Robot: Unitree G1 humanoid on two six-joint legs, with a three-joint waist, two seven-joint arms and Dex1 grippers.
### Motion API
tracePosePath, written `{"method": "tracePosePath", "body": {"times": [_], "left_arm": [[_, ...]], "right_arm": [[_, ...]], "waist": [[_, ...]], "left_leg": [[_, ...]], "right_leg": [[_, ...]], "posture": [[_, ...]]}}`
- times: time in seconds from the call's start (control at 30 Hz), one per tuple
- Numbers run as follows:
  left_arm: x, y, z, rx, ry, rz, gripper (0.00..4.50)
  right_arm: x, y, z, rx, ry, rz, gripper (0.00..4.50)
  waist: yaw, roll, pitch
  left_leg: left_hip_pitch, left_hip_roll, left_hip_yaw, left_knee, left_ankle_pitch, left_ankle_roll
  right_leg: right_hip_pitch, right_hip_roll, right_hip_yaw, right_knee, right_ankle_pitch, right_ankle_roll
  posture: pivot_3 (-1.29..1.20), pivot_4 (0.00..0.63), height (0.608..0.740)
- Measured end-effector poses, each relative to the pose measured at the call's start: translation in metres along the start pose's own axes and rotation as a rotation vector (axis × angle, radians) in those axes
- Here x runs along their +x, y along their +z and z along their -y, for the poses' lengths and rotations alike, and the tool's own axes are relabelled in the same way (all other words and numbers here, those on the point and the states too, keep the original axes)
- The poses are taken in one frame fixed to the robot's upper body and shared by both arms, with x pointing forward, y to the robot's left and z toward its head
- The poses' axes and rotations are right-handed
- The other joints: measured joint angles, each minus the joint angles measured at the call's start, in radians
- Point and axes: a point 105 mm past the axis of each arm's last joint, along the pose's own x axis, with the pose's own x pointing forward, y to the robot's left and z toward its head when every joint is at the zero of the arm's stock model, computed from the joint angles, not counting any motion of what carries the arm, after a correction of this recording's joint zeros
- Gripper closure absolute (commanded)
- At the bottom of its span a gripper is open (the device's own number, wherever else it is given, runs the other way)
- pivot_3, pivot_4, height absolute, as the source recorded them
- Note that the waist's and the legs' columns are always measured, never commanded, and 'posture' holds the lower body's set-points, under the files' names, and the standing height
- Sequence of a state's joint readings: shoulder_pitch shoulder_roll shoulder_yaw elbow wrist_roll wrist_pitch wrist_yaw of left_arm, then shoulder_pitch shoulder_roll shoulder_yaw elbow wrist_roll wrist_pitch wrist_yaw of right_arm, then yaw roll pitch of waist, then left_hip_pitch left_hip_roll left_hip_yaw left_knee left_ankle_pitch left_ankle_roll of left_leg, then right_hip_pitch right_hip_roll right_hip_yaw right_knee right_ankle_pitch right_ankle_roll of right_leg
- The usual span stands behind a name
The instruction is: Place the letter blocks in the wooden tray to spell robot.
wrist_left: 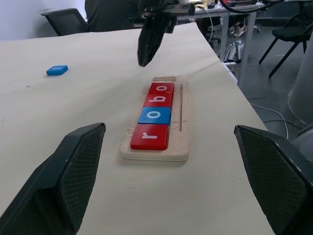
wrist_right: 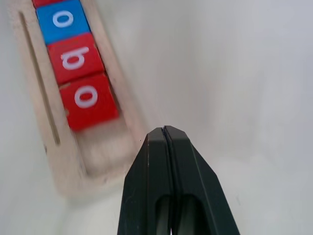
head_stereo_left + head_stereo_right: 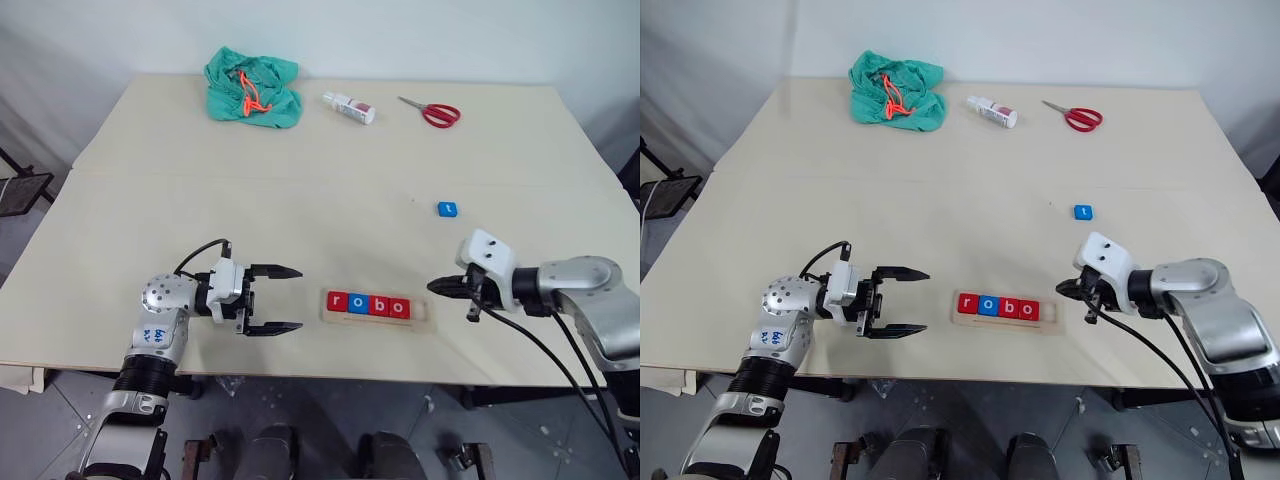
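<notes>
The wooden tray (image 3: 422, 310) lies near the table's front edge, between my two arms. In it sit several letter blocks in a row: red r (image 3: 337, 301), blue o (image 3: 358, 303), red b (image 3: 378, 305), red o (image 3: 399, 307). Its right end slot is bare. A blue t block (image 3: 447, 208) lies alone on the table, farther back and to the right. My right gripper (image 3: 434, 286) is shut and empty, hovering just right of the tray's bare end. My left gripper (image 3: 290, 299) stands open, empty, left of the tray and pointing at it.
At the table's far side lie a green cloth with an orange cord (image 3: 252, 88), a small white bottle (image 3: 349, 107) and red-handled scissors (image 3: 432, 112). The table's front edge (image 3: 300, 372) runs just below the tray.
</notes>
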State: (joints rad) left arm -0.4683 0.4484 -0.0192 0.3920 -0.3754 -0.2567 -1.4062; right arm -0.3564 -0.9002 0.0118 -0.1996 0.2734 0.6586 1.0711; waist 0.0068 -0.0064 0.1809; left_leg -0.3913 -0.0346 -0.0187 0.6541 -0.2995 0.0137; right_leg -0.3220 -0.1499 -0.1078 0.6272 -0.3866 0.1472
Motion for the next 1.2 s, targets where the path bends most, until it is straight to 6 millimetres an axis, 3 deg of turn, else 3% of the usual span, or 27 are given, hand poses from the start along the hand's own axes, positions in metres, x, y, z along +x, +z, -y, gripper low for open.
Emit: {"method": "tracePosePath", "body": {"times": [0.03,0.13,0.3,0.5,0.53,0.77,0.83,1.2], "left_arm": [[0.0,0.0,0.0,0.0,0.001,0.001,0.0],[0.0,-0.001,-0.001,-0.003,0.004,0.001,0.0],[0.0,-0.001,-0.002,0.001,0.0,0.001,0.0],[0.0,0.0,-0.004,-0.002,-0.018,0.001,0.0],[0.0,-0.001,-0.004,-0.005,-0.022,0.0,0.0],[0.001,0.002,-0.009,0.009,-0.045,0.002,0.0],[0.001,0.001,-0.008,0.003,-0.048,0.002,0.0],[-0.001,0.003,0.006,-0.01,-0.065,-0.01,0.0]], "right_arm": [[-0.003,0.0,0.001,0.014,-0.016,0.011,4.48],[-0.015,0.0,0.01,0.064,-0.098,0.058,3.91],[-0.038,-0.011,0.026,0.161,-0.272,0.124,2.24],[-0.045,-0.028,0.027,0.242,-0.368,0.138,0.17],[-0.046,-0.028,0.029,0.254,-0.39,0.148,0.03],[-0.027,-0.005,0.057,0.354,-0.561,0.303,0.03],[-0.014,0.001,0.072,0.396,-0.602,0.337,0.03],[0.032,-0.001,0.121,0.472,-0.71,0.331,0.03]], "waist": [[0.0,0.0,0.0],[0.004,0.0,0.0],[0.016,0.0,0.0],[0.017,0.0,0.0],[0.017,0.0,0.0],[0.005,0.0,0.0],[-0.005,0.0,0.0],[-0.027,0.0,0.0]], "left_leg": [[0.0,0.0,0.0,0.0,0.0,0.0],[0.0,0.0,0.0,0.0,0.0,0.0],[0.0,0.0,0.0,0.0,0.0,0.0],[0.0,0.0,0.001,0.0,0.0,0.0],[0.0,0.0,0.001,0.0,0.0,0.0],[0.001,0.0,0.001,-0.001,0.0,0.0],[0.001,0.0,0.001,-0.001,0.0,0.0],[0.001,0.0,0.001,-0.004,0.0,0.0]], "right_leg": [[0.0,0.0,0.0,0.0,0.0,0.0],[0.0,0.0,0.0,0.0,0.0,0.0],[0.0,0.0,0.0,0.0,0.0,0.0],[0.0,0.0,0.001,0.0,0.0,0.0],[0.0,0.0,0.0,0.0,0.0,0.0],[0.0,0.0,0.001,0.001,0.0,0.0],[-0.001,0.0,0.001,0.001,0.0,0.0],[-0.002,0.0,0.001,0.001,0.0,0.0]], "posture": [[0.0,0.15,0.74],[0.0,0.15,0.74],[0.0,0.15,0.74],[0.0,0.15,0.74],[0.0,0.15,0.74],[0.0,0.15,0.74],[0.0,0.15,0.74],[0.0,0.15,0.74]]}}
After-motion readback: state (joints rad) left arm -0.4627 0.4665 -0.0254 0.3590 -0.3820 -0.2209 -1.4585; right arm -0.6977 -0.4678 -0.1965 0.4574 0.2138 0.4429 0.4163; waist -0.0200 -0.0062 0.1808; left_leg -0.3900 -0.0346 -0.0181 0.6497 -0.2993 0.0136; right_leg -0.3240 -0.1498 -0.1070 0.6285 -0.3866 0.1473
